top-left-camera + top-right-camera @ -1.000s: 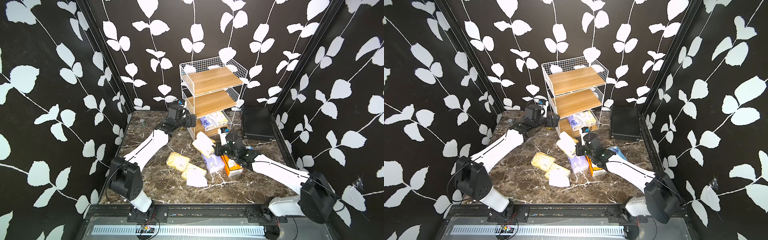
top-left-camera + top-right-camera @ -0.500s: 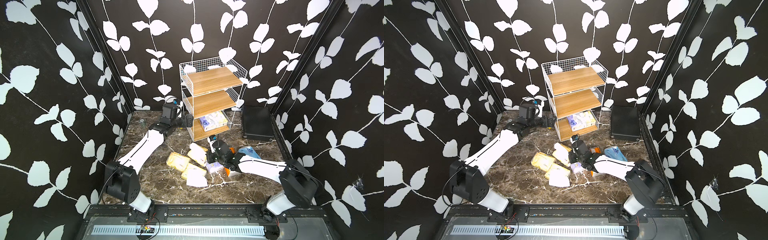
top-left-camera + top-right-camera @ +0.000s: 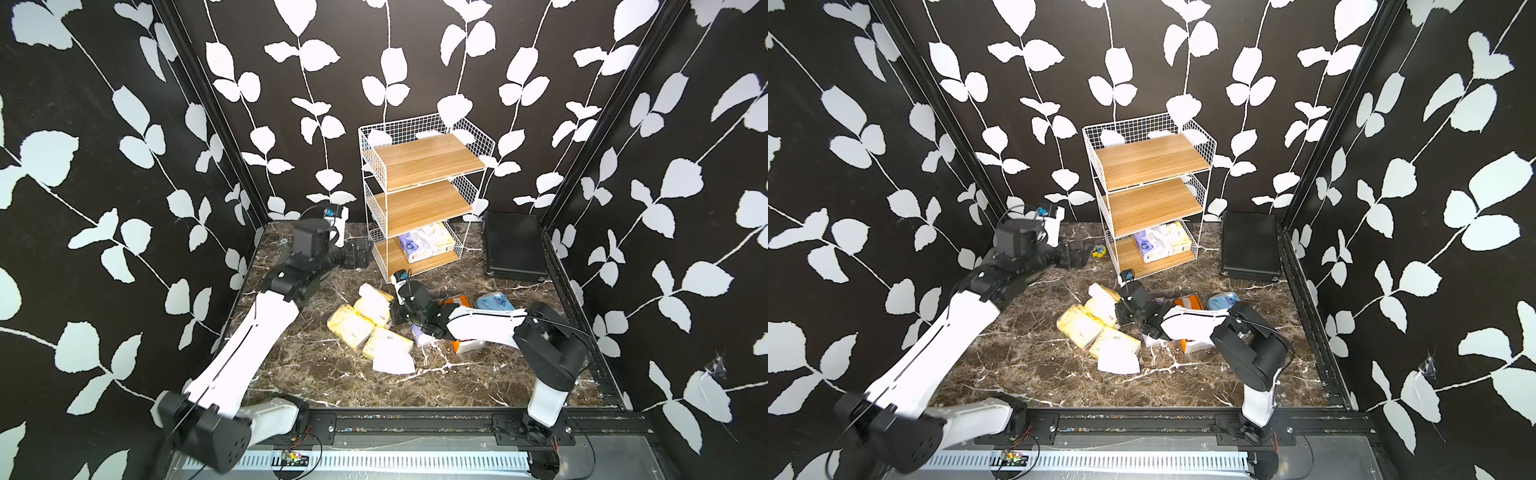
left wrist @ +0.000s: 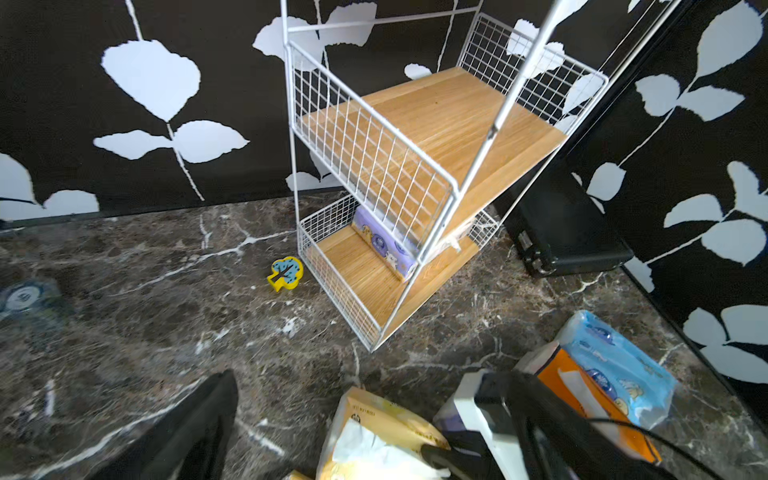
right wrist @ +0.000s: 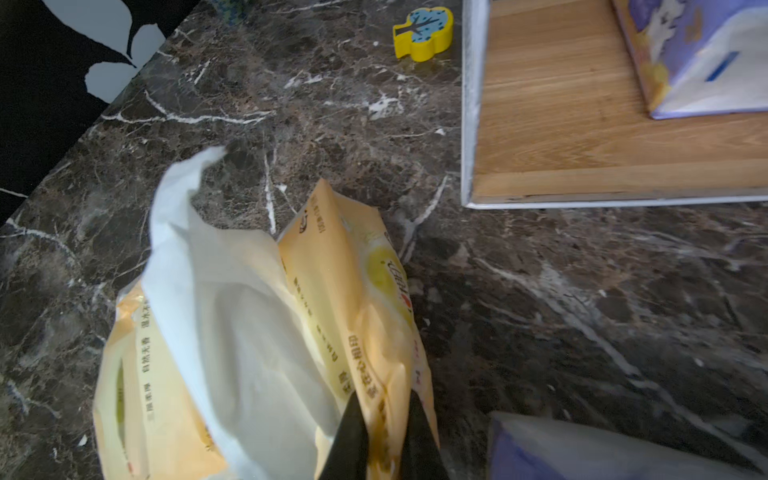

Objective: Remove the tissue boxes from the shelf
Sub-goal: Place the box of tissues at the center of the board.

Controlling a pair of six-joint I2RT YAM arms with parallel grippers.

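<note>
Yellow pack [image 5: 332, 291] brought from shelf [image 3: 419, 166] to floor pile [image 3: 353, 328], frame centre.
Still pinched by right gripper [image 5: 383, 401]; left gripper [image 3: 358, 254] wide, empty; lilac pack [image 3: 409, 246] left on bottom board.

- On the pale yellow tissue pack [image 5: 328, 270] in my right wrist view, I can read Chinese print down one edge: "心相印".
- Same pack, other side panel: "自然无香".
- The smaller print there, and whatever's on the lilac pack [image 5: 673, 37], is too blurry for me.

Yel. pack [image 5: 353, 270], lilac pack [image 5: 681, 37]
</note>
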